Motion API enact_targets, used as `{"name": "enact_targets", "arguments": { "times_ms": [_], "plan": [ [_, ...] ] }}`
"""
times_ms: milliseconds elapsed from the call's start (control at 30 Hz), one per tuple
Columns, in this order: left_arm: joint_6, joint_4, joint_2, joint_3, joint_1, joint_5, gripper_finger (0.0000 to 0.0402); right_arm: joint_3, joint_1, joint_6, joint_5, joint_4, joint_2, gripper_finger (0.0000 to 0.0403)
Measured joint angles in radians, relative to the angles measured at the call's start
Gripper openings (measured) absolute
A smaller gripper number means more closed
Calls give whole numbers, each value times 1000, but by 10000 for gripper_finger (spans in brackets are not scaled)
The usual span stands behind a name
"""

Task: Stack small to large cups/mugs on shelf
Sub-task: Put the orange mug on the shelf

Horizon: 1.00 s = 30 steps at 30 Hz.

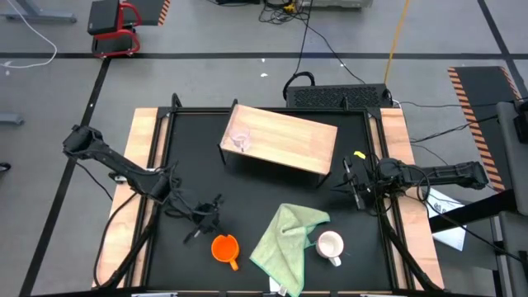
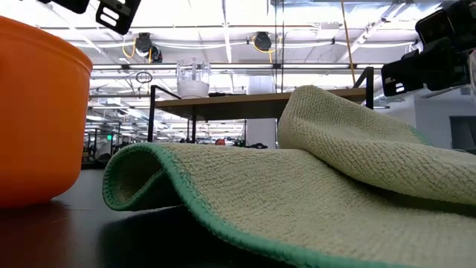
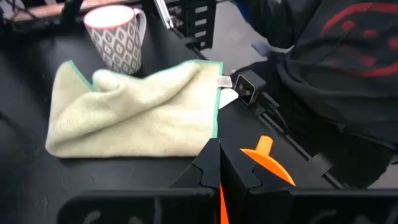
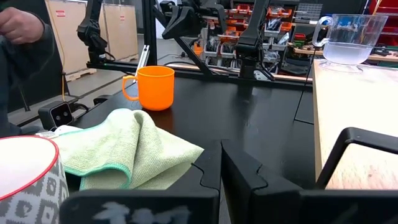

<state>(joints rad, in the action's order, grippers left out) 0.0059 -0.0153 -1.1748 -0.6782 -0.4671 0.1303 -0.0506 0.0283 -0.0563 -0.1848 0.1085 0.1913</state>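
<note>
One of three vessels looks placed. The glass cup (image 1: pixel 240 140) stands on the shelf (image 1: pixel 289 136) near its left end, at about 11 o'clock from the table's centre. The orange mug (image 1: pixel 224 247) sits on the table (image 1: pixel 264 194) at about 7 o'clock, and the white mug (image 1: pixel 330 245) at about 5 o'clock, with the cloth (image 1: pixel 287 238) lying between them. Neither mug is on the shelf and nothing is nested, so most of the job remains.

The left gripper (image 1: pixel 200 219) hangs low over the table just at 10 o'clock of the orange mug. In its wrist view the fingers meet with no gap, and they hold nothing. The right gripper (image 1: pixel 353 183) waits at the table's 3 o'clock edge, beside the shelf's right end. Its fingers are likewise pressed together and empty in its own wrist view.

The low view is mostly blocked by the cloth and the orange mug's side, so the white mug is hidden there. From that angle the glass cup seems to stand upright, though glare from the ceiling lights makes its base hard to read. In the left wrist view only the orange mug's handle and a sliver of rim show past the fingers. The right wrist view cuts the white mug off at the frame's corner.
</note>
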Motion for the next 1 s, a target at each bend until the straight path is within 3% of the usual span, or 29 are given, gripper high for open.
{"name": "enact_targets", "arguments": {
  "times_ms": [267,600,1000],
  "plan": [
    [-19,81,-117,-71,-21,18,0,0,0,-8,0,-1,0,0],
    [-15,299,-268,-266,-33,0,0,0,0,-8,0,-1,0,0],
    [-61,508,-306,-380,-34,-1,0,0,0,-8,0,-1,0,0]
  ]
}}
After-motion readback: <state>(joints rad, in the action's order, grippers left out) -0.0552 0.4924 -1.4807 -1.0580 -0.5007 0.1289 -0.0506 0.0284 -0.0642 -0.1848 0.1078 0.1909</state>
